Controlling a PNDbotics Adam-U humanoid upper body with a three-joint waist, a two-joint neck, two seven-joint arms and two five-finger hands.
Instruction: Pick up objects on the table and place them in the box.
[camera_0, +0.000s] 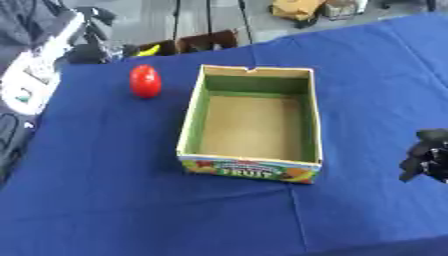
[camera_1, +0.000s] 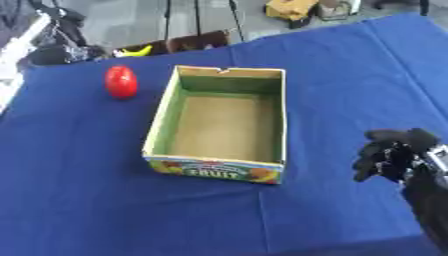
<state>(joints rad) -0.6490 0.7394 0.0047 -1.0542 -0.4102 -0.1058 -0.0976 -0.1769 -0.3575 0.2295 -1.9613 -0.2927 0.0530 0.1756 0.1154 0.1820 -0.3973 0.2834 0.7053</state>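
A red, egg-shaped object (camera_0: 145, 81) stands on the blue tablecloth, left of the box and near the table's far edge. The open cardboard box (camera_0: 186, 127) has a green inner rim, a brown floor and a fruit print on its front; nothing lies inside it. My right hand (camera_1: 392, 155) hovers over the cloth to the right of the box, near its front corner, its black fingers curled downward and holding nothing. My left hand shows in both views.
The blue-covered table (camera_0: 105, 190) ends at the far edge behind the box. Beyond it lie a yellow item (camera_0: 150, 50), dark boxes and equipment on the floor. My white and black left arm is at the far left.
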